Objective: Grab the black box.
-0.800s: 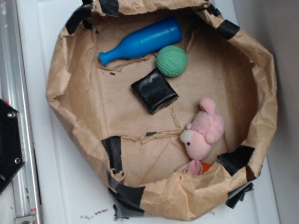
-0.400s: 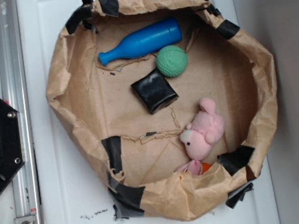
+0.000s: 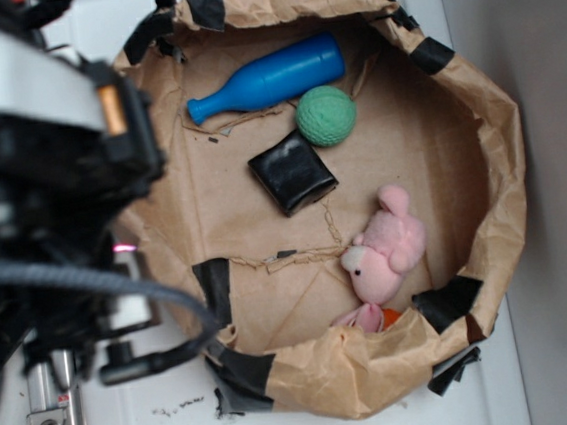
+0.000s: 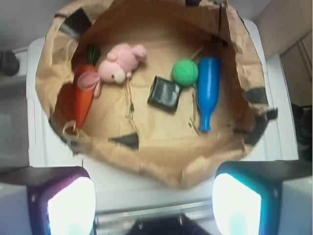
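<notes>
1. Lying near the middle of the brown paper basin (image 3: 477, 134), the black box (image 3: 293, 173) rests flat on the paper floor, turned a little so that its corners point outward.
2. Seen from the exterior view, the green ball (image 3: 326, 116) is at about 1 o'clock from the box, just beside it, and I cannot tell if they touch.
3. At 12 o'clock from the box is the blue bottle-shaped pin (image 3: 266, 78), lying on its side with the thin neck toward 9 o'clock.
4. At about 4 o'clock from the box lies the pink plush rabbit (image 3: 385, 248), well apart from it.
5. The wrist view shows also an orange carrot toy (image 4: 82, 98) beside the rabbit, against the paper wall.
6. The robot arm (image 3: 41, 196) fills the 9 o'clock side of the exterior view, blurred and dark, covering part of the basin's rim and away from the box.
7. The gripper (image 4: 154, 208) is above the near rim of the basin, and the box is far ahead of it.
8. Its two fingers (image 4: 58, 200) stand wide apart at the lower corners of the wrist view, with nothing between them.
9. Black tape patches (image 3: 216, 289) hold the paper wall at several places.
</notes>
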Controlling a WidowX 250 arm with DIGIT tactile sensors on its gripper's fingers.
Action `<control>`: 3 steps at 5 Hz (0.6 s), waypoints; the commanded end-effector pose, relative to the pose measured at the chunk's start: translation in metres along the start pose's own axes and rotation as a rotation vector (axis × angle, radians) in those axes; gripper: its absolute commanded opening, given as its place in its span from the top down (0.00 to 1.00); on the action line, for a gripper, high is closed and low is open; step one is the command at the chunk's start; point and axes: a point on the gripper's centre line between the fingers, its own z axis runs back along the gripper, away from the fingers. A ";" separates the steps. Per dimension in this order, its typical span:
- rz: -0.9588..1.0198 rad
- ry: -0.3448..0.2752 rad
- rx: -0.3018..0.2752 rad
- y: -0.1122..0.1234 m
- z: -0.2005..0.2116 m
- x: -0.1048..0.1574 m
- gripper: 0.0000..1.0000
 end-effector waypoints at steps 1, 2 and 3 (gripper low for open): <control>0.288 -0.039 -0.003 0.016 -0.044 0.039 0.00; 0.401 -0.057 -0.077 0.013 -0.064 0.044 0.00; 0.401 -0.057 -0.077 0.013 -0.064 0.044 0.00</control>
